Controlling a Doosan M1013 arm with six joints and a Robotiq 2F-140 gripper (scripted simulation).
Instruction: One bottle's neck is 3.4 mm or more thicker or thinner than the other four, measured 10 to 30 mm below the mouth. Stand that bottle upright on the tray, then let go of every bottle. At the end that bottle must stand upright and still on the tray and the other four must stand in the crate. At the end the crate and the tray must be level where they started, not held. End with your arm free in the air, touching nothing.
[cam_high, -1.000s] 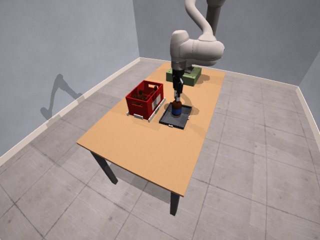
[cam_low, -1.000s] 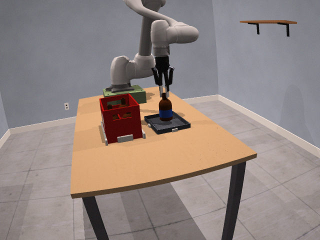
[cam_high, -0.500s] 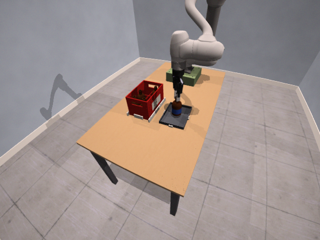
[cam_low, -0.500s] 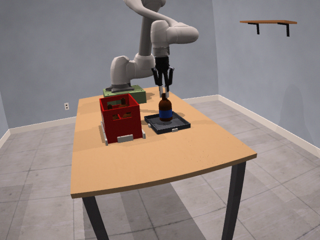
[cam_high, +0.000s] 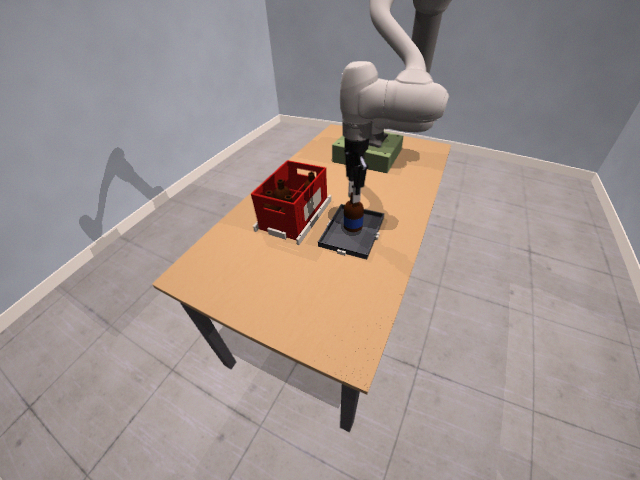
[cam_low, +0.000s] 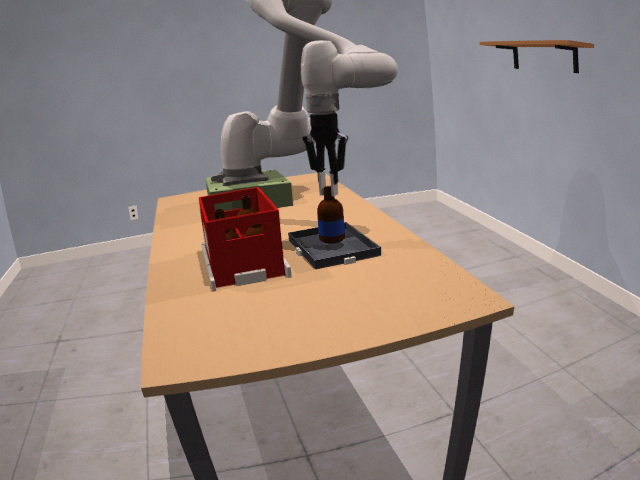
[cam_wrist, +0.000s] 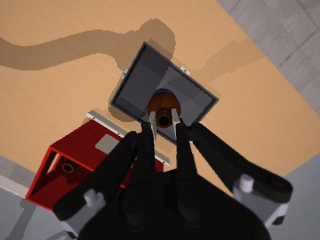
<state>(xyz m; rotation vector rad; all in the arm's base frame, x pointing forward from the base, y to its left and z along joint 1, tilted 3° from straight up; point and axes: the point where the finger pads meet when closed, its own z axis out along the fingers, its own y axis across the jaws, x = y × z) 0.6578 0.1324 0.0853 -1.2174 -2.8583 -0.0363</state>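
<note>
Bottle: brown glass look, blue label band, upright over the tray, roughly mid-floor; base down or just above, cannot tell which.
Gripper: closed on the neck of the bottle, gripper pointing down, one finger each side.
Bottle vs gripper: directly below, mouth between the fingertips, body hanging clear under them.
Tray: dark, low-rimmed, right of the crate in the exterior view.
Crate: red, four mouths visible from the top.
Handling: probably stiff, smooth, slippery, moderate weight, tippy if nudged high.
Grip point: neck, square and centred; shoulder too sloped.
Next: confirm seating, open evenly, lift straight up. Odd neck: not verifiable by eye.
</note>
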